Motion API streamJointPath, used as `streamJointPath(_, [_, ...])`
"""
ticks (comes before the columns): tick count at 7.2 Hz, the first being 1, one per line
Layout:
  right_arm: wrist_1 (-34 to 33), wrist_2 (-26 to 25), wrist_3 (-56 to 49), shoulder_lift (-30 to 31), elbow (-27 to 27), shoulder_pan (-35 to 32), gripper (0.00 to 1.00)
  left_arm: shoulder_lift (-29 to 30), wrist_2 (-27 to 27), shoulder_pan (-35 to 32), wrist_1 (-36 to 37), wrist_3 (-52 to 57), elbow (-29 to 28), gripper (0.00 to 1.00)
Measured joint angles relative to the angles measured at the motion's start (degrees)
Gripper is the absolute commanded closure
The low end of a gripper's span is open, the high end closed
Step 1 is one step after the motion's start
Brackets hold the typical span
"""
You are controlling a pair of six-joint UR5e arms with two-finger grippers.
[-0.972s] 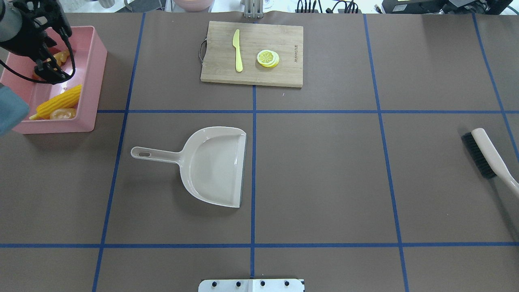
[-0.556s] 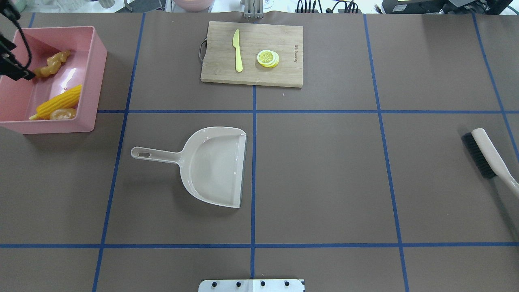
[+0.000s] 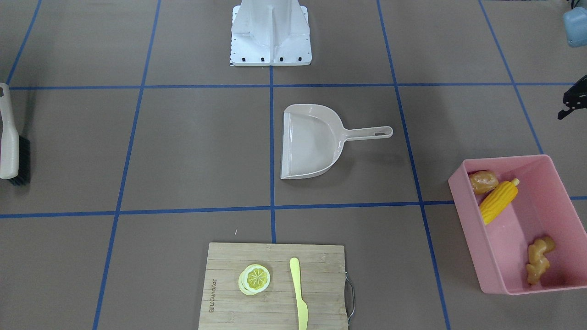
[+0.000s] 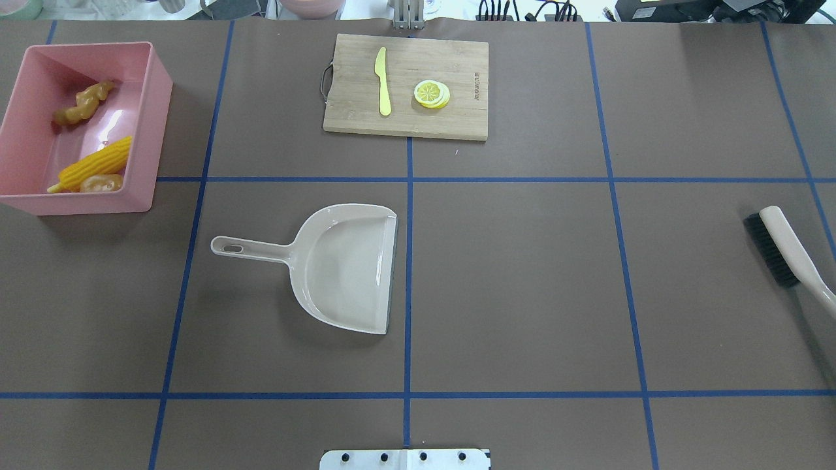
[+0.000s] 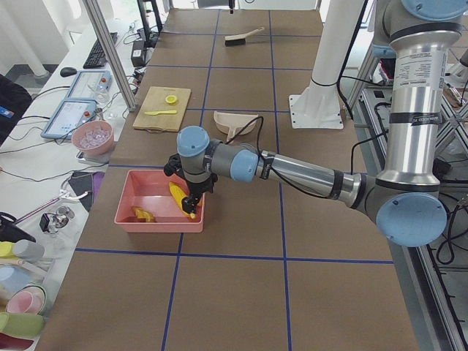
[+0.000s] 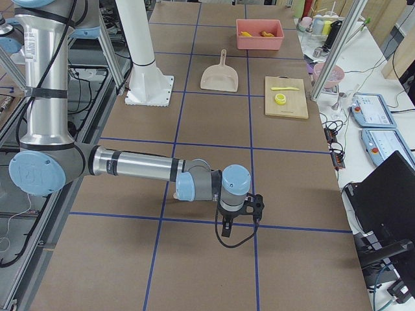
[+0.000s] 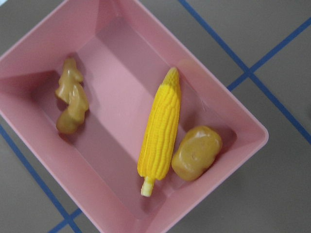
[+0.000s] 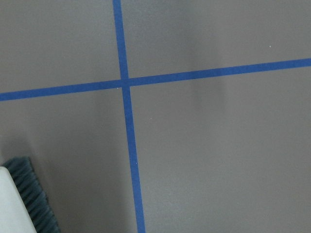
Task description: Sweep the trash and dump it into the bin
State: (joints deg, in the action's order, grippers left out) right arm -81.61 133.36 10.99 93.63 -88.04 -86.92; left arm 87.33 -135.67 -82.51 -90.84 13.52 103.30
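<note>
The trash lies all inside the bin (image 4: 149, 124), the pink tub that stands on the tabletop (image 4: 522, 294) at about 10 o'clock in the overhead view. The corn cob (image 4: 96, 163) lies slanted at the 6 o'clock end of the bin, and the potato (image 4: 101, 183) touches it just beside its stalk end. The ginger root (image 4: 81, 104) lies apart from them, at the 12 o'clock end.

The left hand (image 5: 191, 197) hangs above the bin, over the end with the corn cob. Only the side view and a small black part at the edge of the front view show it, but it is wide open and holds nothing. The right hand (image 6: 238, 217) is low over the bare tabletop, near a crossing of blue tape lines. Only the side view shows it, and it too is wide open and holds nothing.

The dustpan (image 4: 346, 267) lies flat near the middle, with the handle to 9 o'clock and the mouth to 3 o'clock. The brush (image 4: 787, 251) lies at the 3 o'clock edge. At 12 o'clock is the cutting board (image 4: 457, 72), and on it the yellow knife (image 4: 383, 81) and the lemon slices (image 4: 431, 93), near each other but not touching.
</note>
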Motion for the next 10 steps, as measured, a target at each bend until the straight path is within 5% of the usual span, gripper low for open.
streamJointPath(3, [-0.01, -0.05, -0.05, 0.07, 0.00, 0.00, 0.00, -7.29, -0.22, -7.95, 0.62, -0.41, -1.61, 0.02])
streamJointPath(6, [-0.04, -0.04, -0.03, 0.18, 0.07, 0.00, 0.00, -4.83, -0.25, -12.38, 9.78, -0.48, -2.39, 0.02])
streamJointPath(10, [-0.02, -0.04, 0.16, 0.16, -0.11, 0.00, 0.00, -3.77, -0.30, -12.75, 11.57, -0.44, -1.93, 0.02])
